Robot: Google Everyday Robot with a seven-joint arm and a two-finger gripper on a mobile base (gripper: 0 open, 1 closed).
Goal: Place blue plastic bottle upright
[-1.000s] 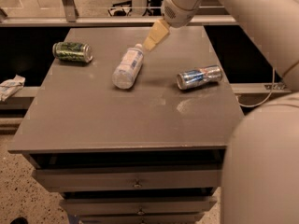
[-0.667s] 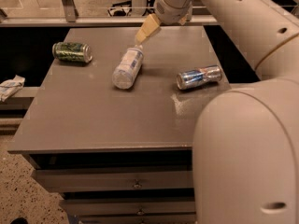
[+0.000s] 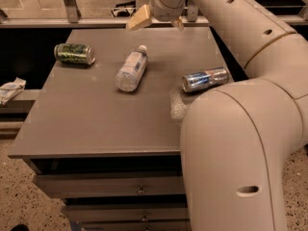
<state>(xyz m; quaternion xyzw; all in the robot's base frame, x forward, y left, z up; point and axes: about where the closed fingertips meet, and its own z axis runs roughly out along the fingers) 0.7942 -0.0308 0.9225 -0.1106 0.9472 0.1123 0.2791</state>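
Observation:
The blue plastic bottle is clear with a white cap and a white-and-blue label. It lies on its side near the middle of the grey table, cap pointing to the far edge. My gripper hangs above the table's far edge, beyond the cap and apart from the bottle. It is open and empty, with one tan finger at the left and the other at the right.
A green can lies on its side at the far left of the table. A blue-and-silver can lies on its side at the right. My arm fills the right of the view. A white rag sits left of the table.
The gripper has moved left along the far edge of the table. The arm has swung across the right side of the view. The bottle and cans have not moved.

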